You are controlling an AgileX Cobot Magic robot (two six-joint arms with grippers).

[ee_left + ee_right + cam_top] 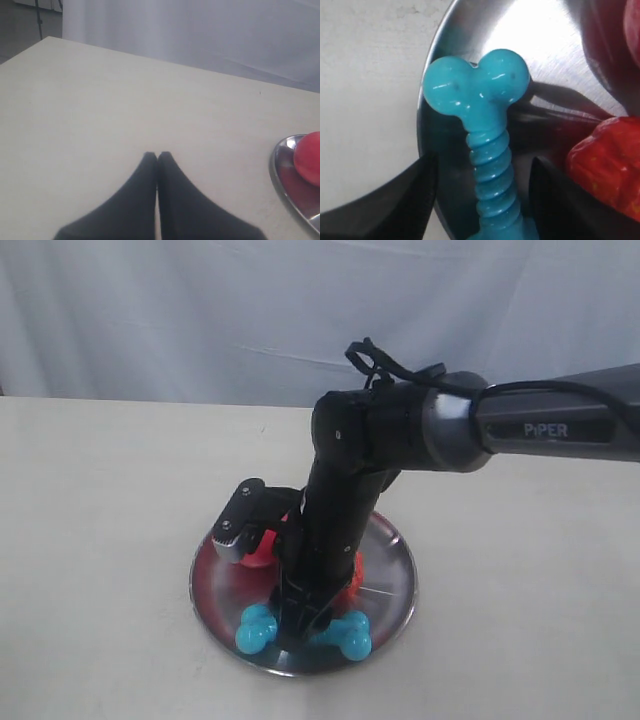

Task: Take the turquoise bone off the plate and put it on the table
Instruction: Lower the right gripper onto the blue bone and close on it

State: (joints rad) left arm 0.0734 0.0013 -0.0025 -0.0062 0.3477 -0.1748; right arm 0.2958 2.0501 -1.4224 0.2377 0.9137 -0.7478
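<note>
The turquoise bone (352,633) lies on the near part of the shiny steel plate (401,578), which rests on the beige table (100,540). My right gripper (298,628) reaches straight down over the bone's middle and hides its shaft in the exterior view. In the right wrist view the ridged bone (490,165) runs between the two black fingers of the right gripper (484,162), which is open and apart from the shaft on both sides. The left gripper (157,156) is shut on nothing over bare table, left of the plate (280,170).
Red fruit toys share the plate: one round one (262,552) behind the arm, seen again (309,157) in the left wrist view, and a bumpy red one (607,165) close beside one right finger. A white curtain (200,310) backs the table.
</note>
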